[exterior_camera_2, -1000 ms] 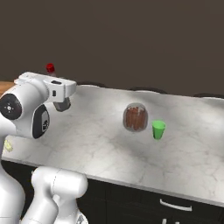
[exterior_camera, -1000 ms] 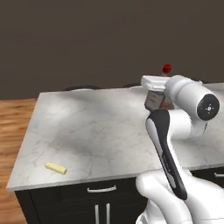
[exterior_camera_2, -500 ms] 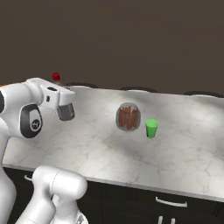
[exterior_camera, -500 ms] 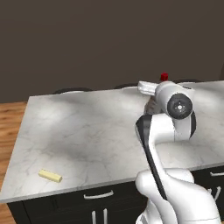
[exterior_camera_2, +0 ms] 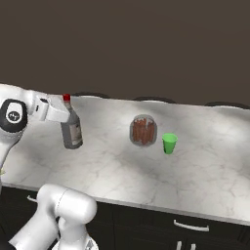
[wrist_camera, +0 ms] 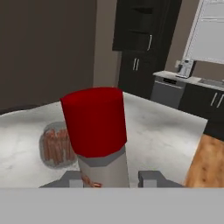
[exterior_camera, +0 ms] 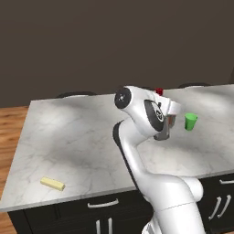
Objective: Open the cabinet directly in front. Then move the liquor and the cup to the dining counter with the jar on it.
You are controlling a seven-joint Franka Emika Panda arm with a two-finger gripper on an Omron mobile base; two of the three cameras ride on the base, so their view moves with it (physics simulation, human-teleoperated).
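Tool (exterior_camera_2: 65,113) pinches the liquor (exterior_camera_2: 72,130) at its neck, upright above the counter (exterior_camera_2: 205,180); jar (exterior_camera_2: 143,130) and cup (exterior_camera_2: 169,143) stand nearby, just apart.

Dark brown wall (exterior_camera: 91,41) behind; wood floor (exterior_camera: 11,132) at far left; near-black cabinets (wrist_camera: 140,52), a pale window (wrist_camera: 212,30), grey dishwasher (wrist_camera: 168,92) across the room

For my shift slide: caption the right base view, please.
Gripper holds the liquor upright by its neck over the dining counter, left of the jar and cup.
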